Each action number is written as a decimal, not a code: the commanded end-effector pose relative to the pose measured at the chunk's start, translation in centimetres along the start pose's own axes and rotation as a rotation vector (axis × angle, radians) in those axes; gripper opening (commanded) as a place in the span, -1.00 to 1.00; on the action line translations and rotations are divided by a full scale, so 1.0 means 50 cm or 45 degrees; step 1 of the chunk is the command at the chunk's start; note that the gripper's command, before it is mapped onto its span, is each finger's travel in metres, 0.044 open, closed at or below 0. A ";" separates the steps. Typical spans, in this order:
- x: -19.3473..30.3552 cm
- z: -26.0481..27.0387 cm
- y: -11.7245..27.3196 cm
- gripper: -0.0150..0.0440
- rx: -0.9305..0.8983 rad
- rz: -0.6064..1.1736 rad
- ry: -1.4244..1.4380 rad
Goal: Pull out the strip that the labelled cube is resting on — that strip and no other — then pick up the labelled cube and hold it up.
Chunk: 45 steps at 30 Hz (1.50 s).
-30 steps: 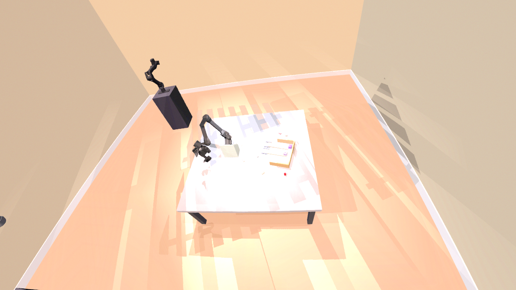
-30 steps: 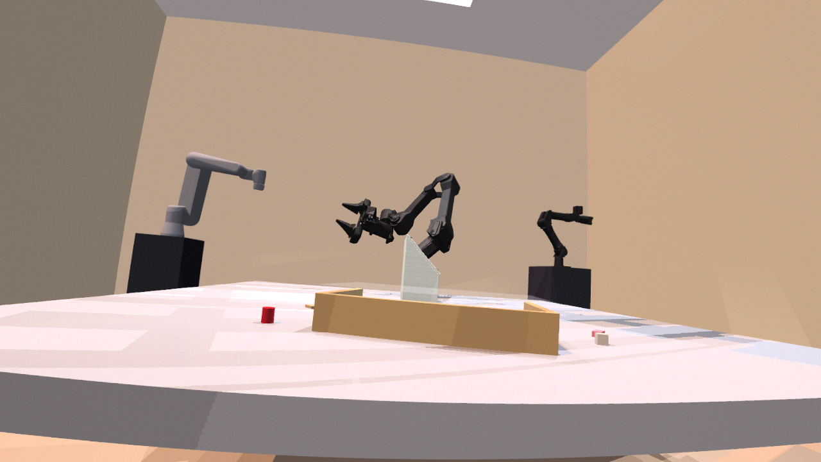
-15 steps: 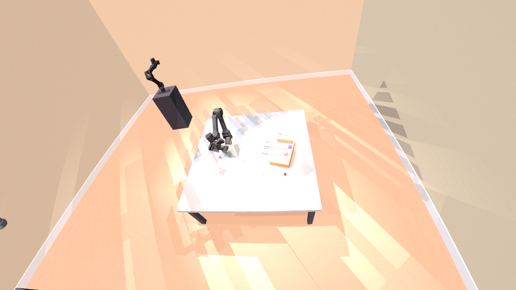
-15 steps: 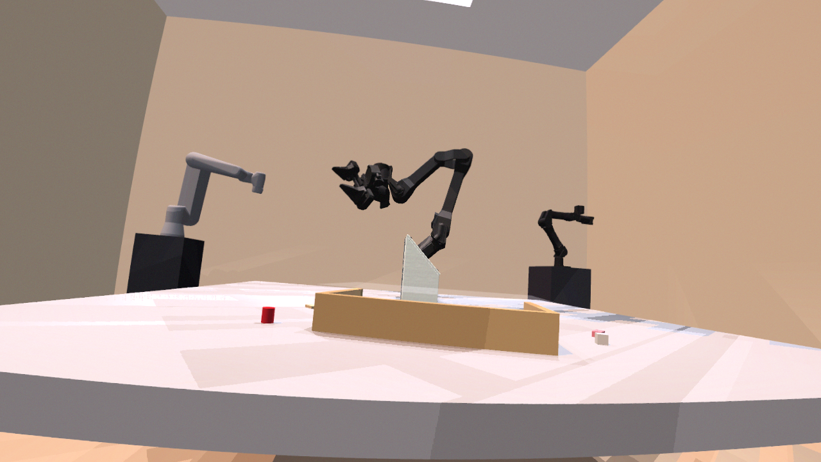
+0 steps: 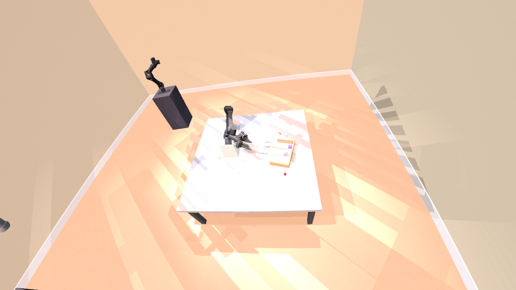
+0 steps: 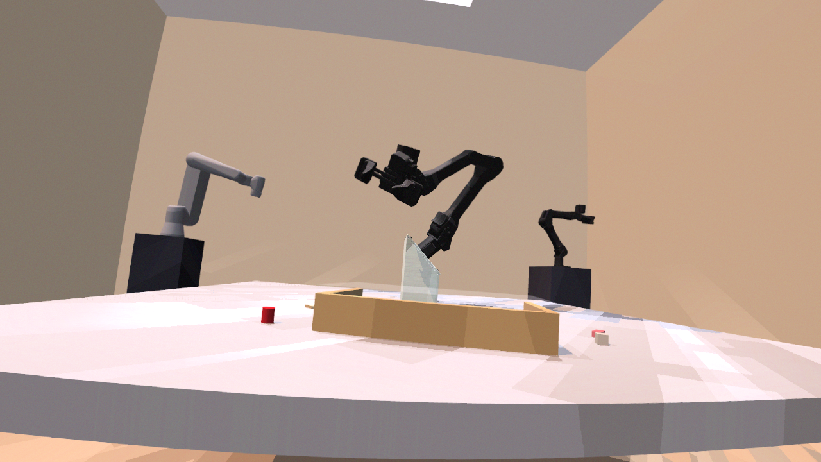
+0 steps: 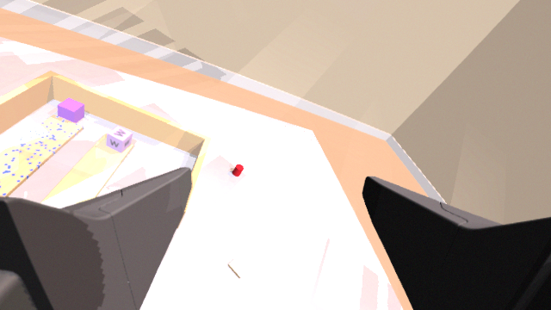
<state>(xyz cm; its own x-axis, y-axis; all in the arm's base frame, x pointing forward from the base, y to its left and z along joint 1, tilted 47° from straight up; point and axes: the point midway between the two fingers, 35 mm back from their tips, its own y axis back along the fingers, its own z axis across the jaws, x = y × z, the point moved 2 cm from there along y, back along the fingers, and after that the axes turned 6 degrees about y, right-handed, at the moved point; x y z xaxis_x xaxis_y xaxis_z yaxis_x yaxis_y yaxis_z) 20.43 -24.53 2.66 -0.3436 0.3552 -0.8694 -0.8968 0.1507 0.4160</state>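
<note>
The labelled cube [image 5: 285, 153] [image 7: 119, 139], pale lilac with a dark W on its faces, rests at the far end of a plain yellow strip [image 7: 82, 170]. A plain purple cube [image 5: 290, 146] [image 7: 71, 110] sits at the far end of a strip with blue specks [image 7: 39, 146]. A three-sided tan wall [image 5: 279, 164] [image 6: 430, 324] [image 7: 129, 114] surrounds their far ends. My gripper [image 5: 250, 144] [image 6: 384, 182] [image 7: 279, 181] is open and empty, high above the table and short of the strips. In the wrist view its left finger hides the strips' near ends. The wall hides both cubes in the exterior view.
A red cylinder [image 5: 285, 174] [image 6: 267, 314] [image 7: 238, 170] stands outside the wall. A pale slanted block [image 5: 229, 151] [image 6: 417, 281] stands by my arm's base. A small red block [image 6: 597, 331] and a beige one [image 6: 601, 339] lie beyond the wall's other end.
</note>
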 end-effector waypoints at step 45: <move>0.032 0.416 -0.242 -0.47 -0.585 1.037 -0.383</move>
<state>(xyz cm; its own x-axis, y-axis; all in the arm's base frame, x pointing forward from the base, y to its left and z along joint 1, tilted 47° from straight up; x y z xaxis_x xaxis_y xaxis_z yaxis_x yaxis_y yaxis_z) 33.93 -8.81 3.18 -0.7336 0.5327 -0.4220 -0.6723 -0.4786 0.5648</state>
